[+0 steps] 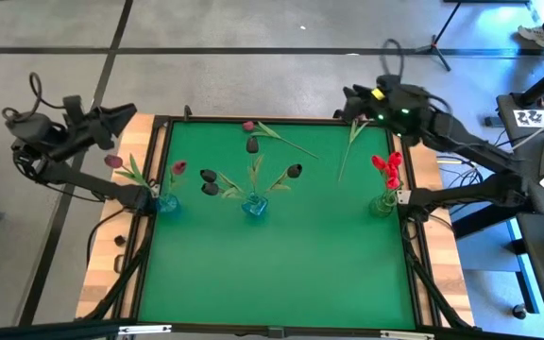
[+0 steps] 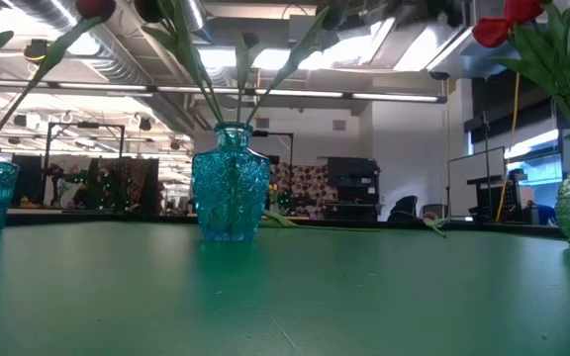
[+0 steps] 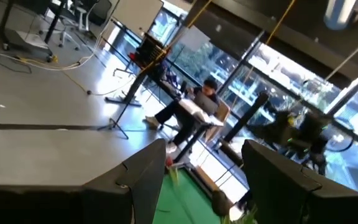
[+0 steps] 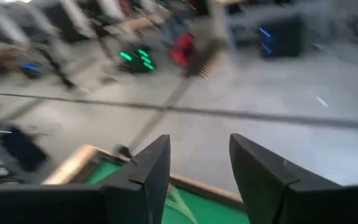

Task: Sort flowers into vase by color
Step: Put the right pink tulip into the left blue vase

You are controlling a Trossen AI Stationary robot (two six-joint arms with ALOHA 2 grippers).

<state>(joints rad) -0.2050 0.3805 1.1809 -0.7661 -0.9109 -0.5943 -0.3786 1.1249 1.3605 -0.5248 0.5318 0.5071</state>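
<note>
Jaws of left gripper [image 3: 191,186] and right gripper [image 4: 197,180] stand released, empty.

Green table [image 1: 281,264] with three glass vases [image 1: 255,207] and loose tulips [image 1: 277,135] along its far edge.

Open-plan robotics lab — exposed ceiling ducts [image 2: 117,59], camera tripod [image 1: 434,42], workstations beyond.

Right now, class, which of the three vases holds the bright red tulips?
The green vase at the mat's right edge, below the right gripper; the two blue vases hold darker heads.
</note>
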